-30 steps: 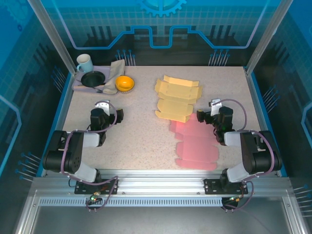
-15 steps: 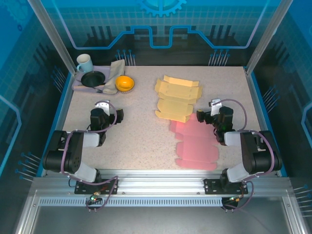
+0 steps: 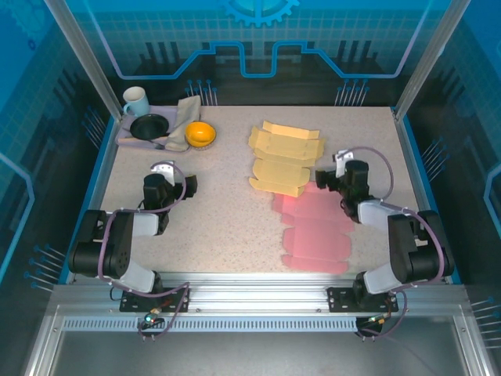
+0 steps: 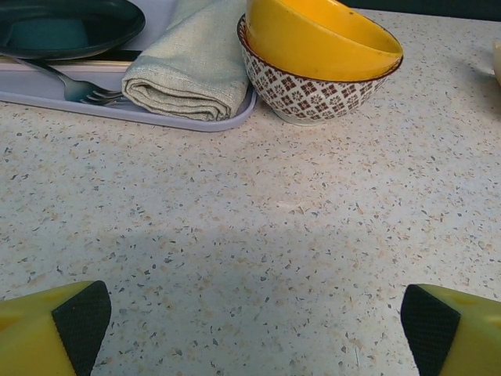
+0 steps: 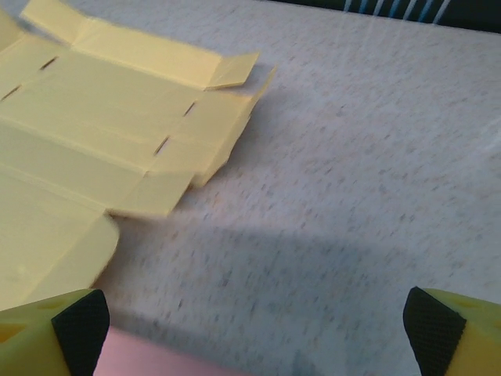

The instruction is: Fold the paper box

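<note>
2 flat paper boxes on the tabletop (image 3: 227, 211): 1 yellow box (image 3: 283, 159) toward the far edge, 1 pink box (image 3: 317, 231) adjoining it, toward the near edge. Left claw (image 4: 254, 317) and right claw (image 5: 257, 325) both wide, empty. Right claw has edged toward the yellow box since 1 second ago.

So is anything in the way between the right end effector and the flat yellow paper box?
No, nothing visible blocks it. The open right end effector points at the flat yellow paper box, with just bare speckled tabletop and the edge of a flat pink paper sheet lying between them.
</note>
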